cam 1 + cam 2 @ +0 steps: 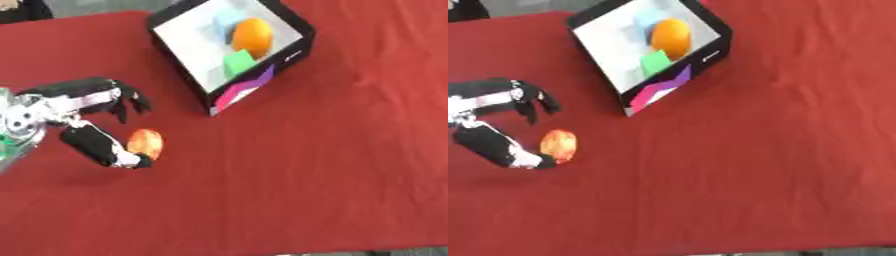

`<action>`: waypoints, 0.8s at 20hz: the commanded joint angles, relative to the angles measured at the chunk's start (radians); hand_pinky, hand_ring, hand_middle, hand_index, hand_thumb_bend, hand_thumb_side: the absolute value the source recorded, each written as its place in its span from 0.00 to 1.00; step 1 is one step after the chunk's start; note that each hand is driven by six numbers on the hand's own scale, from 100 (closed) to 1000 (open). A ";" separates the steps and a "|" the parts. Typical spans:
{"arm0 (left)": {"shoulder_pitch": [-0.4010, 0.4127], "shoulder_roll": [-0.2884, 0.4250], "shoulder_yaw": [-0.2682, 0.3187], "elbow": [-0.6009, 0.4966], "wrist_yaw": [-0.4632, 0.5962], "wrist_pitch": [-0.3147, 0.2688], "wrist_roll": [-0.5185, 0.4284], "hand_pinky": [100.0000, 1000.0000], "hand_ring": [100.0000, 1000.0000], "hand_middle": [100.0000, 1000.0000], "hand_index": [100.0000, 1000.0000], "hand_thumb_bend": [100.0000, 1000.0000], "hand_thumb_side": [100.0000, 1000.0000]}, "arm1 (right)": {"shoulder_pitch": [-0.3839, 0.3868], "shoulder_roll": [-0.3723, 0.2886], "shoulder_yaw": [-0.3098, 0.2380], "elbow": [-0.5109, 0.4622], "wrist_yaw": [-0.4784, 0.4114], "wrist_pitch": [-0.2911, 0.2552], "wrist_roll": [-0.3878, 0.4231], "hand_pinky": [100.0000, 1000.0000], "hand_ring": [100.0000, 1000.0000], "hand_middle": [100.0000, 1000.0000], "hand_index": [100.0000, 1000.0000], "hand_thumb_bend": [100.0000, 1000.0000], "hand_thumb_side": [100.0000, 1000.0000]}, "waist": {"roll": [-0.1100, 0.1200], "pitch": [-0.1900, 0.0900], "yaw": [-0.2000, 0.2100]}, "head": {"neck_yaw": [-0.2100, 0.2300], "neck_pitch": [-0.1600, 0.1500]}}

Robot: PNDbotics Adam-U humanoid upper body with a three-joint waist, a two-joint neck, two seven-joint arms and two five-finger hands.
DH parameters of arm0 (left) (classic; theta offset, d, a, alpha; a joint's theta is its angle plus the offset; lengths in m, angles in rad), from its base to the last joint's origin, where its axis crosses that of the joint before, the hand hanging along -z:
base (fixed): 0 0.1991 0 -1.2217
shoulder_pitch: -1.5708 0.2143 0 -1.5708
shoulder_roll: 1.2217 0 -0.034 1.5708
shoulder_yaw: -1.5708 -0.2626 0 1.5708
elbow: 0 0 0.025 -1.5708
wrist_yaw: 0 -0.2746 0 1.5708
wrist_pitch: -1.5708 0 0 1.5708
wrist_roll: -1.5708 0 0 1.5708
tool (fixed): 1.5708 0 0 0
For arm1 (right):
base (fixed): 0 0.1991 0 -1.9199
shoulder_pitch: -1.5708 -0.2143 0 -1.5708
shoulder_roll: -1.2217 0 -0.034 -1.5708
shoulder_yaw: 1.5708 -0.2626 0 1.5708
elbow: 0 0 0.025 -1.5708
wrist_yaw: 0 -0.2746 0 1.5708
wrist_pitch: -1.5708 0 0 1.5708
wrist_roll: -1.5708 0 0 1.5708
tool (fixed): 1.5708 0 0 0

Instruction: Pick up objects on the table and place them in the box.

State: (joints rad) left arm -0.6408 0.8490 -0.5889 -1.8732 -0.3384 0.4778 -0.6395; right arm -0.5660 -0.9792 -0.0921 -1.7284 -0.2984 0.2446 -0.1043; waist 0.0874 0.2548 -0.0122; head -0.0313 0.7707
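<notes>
A small orange-red oval object (pixel 145 142) lies on the red tablecloth at the left. My left hand (pixel 92 117) comes in from the left edge; its thumb (pixel 101 147) is above the object, not yet touching it, while the fingers (pixel 131 102) hang curved above and apart from it, so the hand is open above it. The black box (pixel 293 52) with a white inside stands tilted at the top centre. It holds an orange ball (pixel 252 36), a green block (pixel 238 62) and a pale blue thing (pixel 226 21). My right hand shows in neither view.
The red tablecloth (pixel 332 165) spreads over the whole table, with its front edge along the bottom of the view. A dark shape (pixel 22 10) sits at the far top left corner.
</notes>
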 commanded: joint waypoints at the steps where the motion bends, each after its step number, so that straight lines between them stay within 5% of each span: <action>1: -0.010 0.007 0.004 0.010 -0.030 -0.015 -0.004 0.77 0.64 0.72 0.83 0.41 0.17 | -0.008 -0.022 -0.015 -0.017 0.005 -0.002 -0.004 0.91 0.74 0.69 0.79 0.42 0.40 | -0.021 0.002 -0.001 | 0.005 -0.001; 16: -0.007 -0.038 -0.017 0.107 -0.153 -0.094 -0.006 0.75 0.65 0.73 0.78 0.33 0.05 | -0.001 -0.016 -0.018 -0.015 0.007 -0.003 -0.009 0.91 0.74 0.69 0.79 0.41 0.41 | -0.038 0.017 0.000 | 0.013 -0.001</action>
State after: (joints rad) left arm -0.6390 0.7980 -0.6101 -1.7692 -0.4713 0.3964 -0.6437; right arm -0.5567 -0.9720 -0.0924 -1.7285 -0.2949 0.2428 -0.1103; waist 0.0684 0.2721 -0.0118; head -0.0204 0.7708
